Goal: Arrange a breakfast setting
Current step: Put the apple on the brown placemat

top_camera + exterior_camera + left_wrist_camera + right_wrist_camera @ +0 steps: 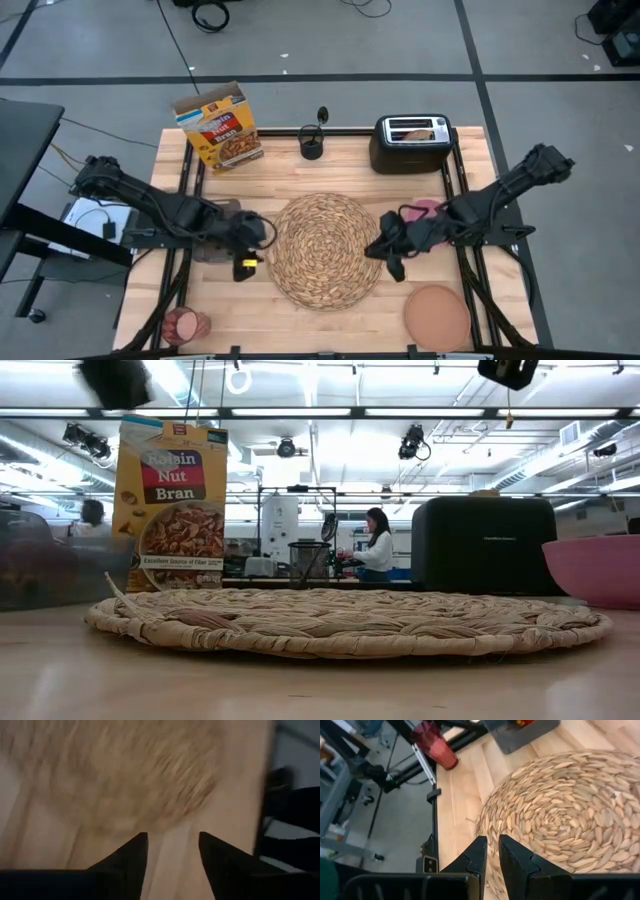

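Note:
The round woven placemat (325, 248) lies flat at the table's middle and also shows in the low view (350, 622). My left gripper (248, 250) hovers open at the placemat's left edge. My right gripper (385, 255) hovers over its right edge (491, 845), its fingers almost together and empty. The pink bowl (428, 209) sits partly under my right arm. The salmon-brown plate (437, 315) lies near right. The pink cup (185, 324) is at the near left corner. The toast (415, 128) sits in the toaster. The spoon (321, 117) stands in a black mesh holder. No apple shows.
The black toaster (412, 142) stands far right. The yellow-and-blue cereal box (220, 125) stands far left. The black mesh holder (312, 145) is between them at the far edge. A grey bin (215, 240) lies under my left arm. People are in the room behind.

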Motion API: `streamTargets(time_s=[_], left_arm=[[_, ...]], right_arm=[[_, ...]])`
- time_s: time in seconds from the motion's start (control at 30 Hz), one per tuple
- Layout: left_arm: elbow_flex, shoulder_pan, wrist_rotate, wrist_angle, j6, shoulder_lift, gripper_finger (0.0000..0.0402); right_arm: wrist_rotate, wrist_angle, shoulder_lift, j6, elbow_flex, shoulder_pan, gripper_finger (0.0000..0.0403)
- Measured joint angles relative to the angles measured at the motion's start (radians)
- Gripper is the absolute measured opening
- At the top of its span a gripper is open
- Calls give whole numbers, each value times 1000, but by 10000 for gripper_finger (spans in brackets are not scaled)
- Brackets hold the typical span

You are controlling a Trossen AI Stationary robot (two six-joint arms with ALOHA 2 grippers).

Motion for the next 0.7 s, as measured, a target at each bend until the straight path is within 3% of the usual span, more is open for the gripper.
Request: streamTargets(time_s=[0.1, 0.2, 0.43, 0.57, 0.7], left_arm=[[0, 7, 10, -140, -122, 41, 211], [-1, 31, 30, -234, -140, 104, 212], [0, -32, 105, -311, 72, 203, 182], [-2, -22, 23, -567, 84, 176, 177], [0, 79, -3, -549, -71, 58, 183]], right_arm=[[4, -3, 29, 3, 3, 9, 59], [7, 0, 43, 21, 3, 9, 59], [-12, -8, 42, 6, 3, 1, 59], [-12, -5, 35, 16, 3, 1, 59], [-11, -7, 35, 15, 3, 1, 59]])
